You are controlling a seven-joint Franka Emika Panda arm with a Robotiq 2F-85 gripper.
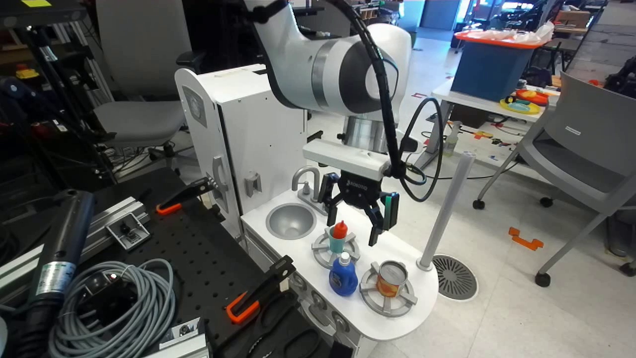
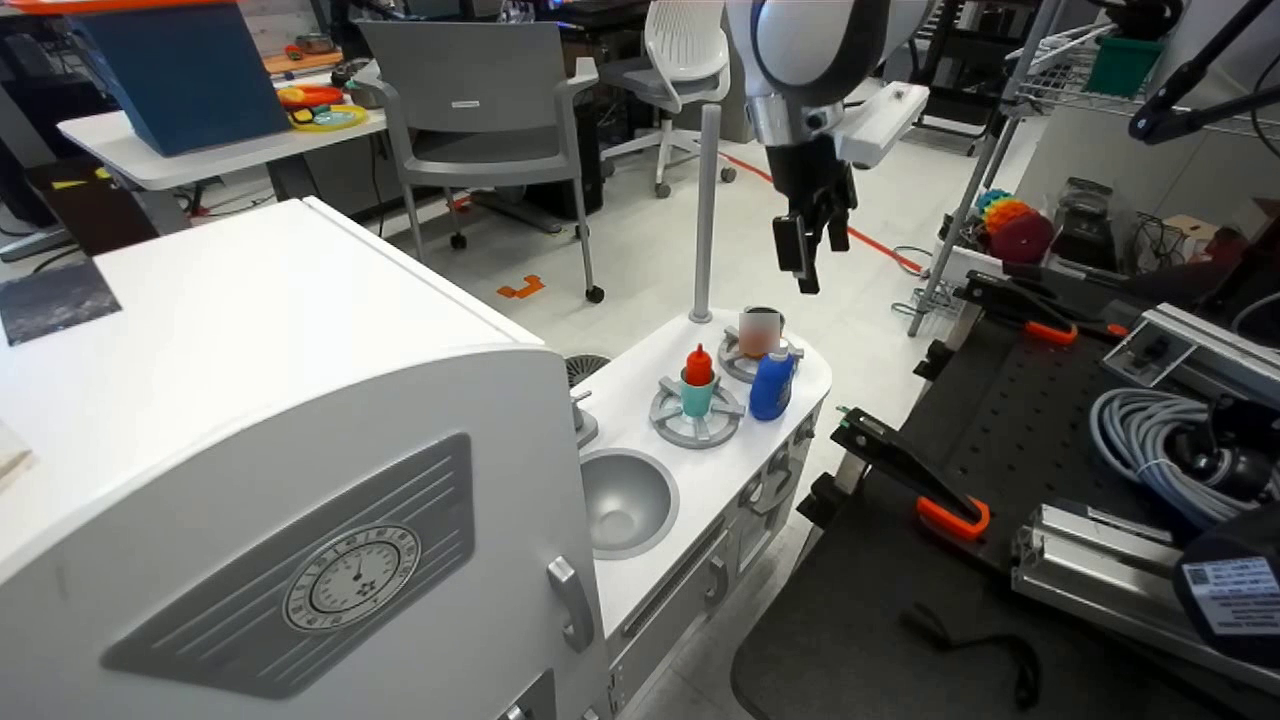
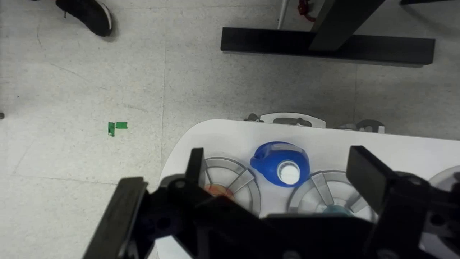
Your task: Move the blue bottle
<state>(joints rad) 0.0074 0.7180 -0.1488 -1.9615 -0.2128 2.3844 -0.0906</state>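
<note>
The small blue bottle (image 1: 344, 279) with a white cap stands upright on the white toy kitchen counter (image 1: 365, 320), near its front edge and between two grey burners. It also shows in an exterior view (image 2: 771, 388) and from above in the wrist view (image 3: 269, 169). My gripper (image 1: 353, 227) is open and empty, held well above the counter. In an exterior view the gripper (image 2: 820, 268) is also high and apart from everything. In the wrist view the open fingers (image 3: 276, 154) appear on either side of the bottle, with the bottle far below them.
A teal cup (image 1: 337, 244) holding a red-topped object (image 1: 340, 230) stands on one burner. An orange can (image 1: 387, 287) stands on the other. A grey sink (image 1: 291, 222), faucet (image 1: 306, 174), upright pole (image 1: 447, 211) and tall white cabinet (image 1: 266, 124) surround them. A black table (image 1: 208, 278) with clamps adjoins.
</note>
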